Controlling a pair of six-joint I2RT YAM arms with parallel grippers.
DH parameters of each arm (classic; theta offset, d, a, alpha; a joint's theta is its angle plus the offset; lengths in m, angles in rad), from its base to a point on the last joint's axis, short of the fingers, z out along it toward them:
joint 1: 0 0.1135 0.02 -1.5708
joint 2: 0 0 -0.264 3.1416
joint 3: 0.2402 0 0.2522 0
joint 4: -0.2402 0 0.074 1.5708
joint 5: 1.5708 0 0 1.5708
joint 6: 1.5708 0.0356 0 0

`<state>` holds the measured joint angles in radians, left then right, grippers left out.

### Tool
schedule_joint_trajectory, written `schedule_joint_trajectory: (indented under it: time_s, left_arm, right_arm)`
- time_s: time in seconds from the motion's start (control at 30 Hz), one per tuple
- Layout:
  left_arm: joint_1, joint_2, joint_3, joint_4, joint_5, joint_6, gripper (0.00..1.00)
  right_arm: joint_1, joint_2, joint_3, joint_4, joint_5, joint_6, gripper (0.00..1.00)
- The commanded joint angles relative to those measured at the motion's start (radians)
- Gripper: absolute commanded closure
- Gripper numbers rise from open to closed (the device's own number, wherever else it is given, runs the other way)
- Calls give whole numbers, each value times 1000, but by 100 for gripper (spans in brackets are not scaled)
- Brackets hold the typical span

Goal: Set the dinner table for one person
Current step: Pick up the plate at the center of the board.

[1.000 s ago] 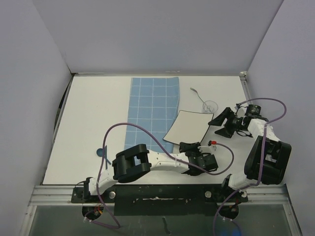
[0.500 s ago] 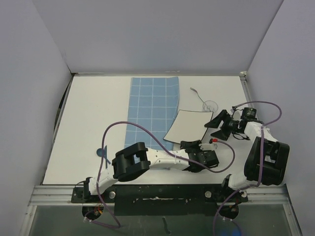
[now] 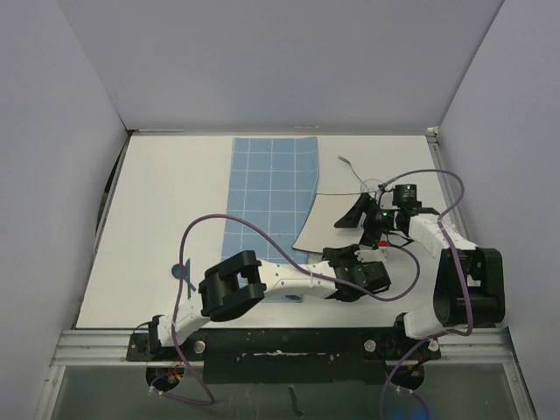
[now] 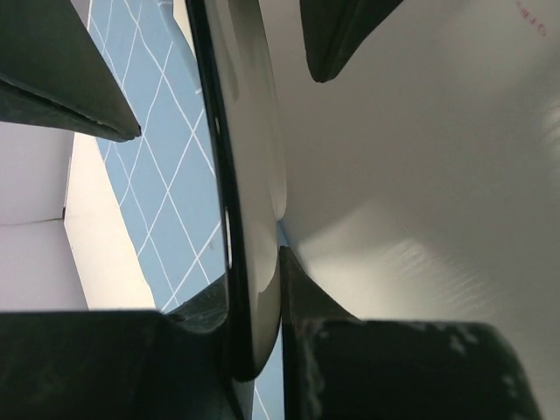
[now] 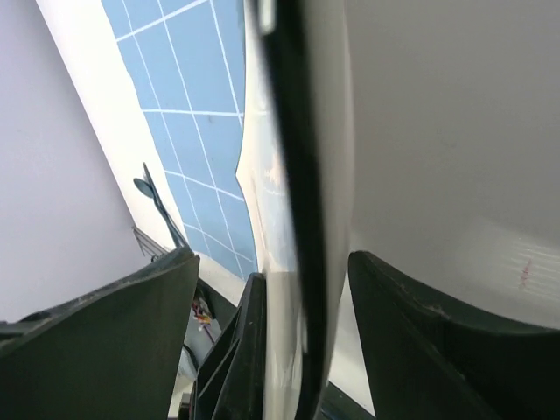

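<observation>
Right gripper (image 3: 363, 220) has swung in from the right side and now sits over the right edge of the plate (image 3: 322, 223), which was already tipped up off flat a second ago. So, the dinner table (image 3: 166, 201) is the big white surface filling the whole booth floor, and everything's on or just above it. The plate is right of centre, its left corner overlapping the blue checked mat (image 3: 267, 188). From the wrist views you only see it edge-on, a dark rim with white on both sides. The left gripper (image 3: 343, 259) is clamped tight on the near edge of the plate, which I reckon is what's holding it tilted. The right one has its fingers (image 5: 131, 337) spread wide, one on either side of the rim, not pinching anything yet. Looks to me like a handover or a two-handed carry being set up, so the plate can get centred on the mat. A clear glass (image 3: 374, 185) stands just behind the right gripper, partly hidden, and a spoon-ish thing (image 3: 346, 163) lies further back. With the glass that close, it could get knocked.
</observation>
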<state>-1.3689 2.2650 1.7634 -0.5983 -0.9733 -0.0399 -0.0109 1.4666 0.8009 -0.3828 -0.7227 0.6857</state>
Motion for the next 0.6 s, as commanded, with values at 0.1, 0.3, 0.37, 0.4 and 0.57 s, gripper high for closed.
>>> schedule_joint_trajectory:
  time_s: [0.1,0.3,0.37,0.4,0.57]
  left_arm:
    - [-7,-19,42,155,101,-85,100]
    - [-10,-23,40,161,94,-76,100]
    - [-10,-24,35,161,90,-74,100]
    - [-9,-25,33,158,89,-74,100]
    - [-16,-38,28,137,48,-78,100]
  right_arm:
    - [76,18,55,93,65,83,37]
    - [85,28,69,59,109,67,100]
    - [87,20,76,39,127,53,100]
    - [88,15,79,34,136,50,100]
    - [87,0,86,27,138,44,100]
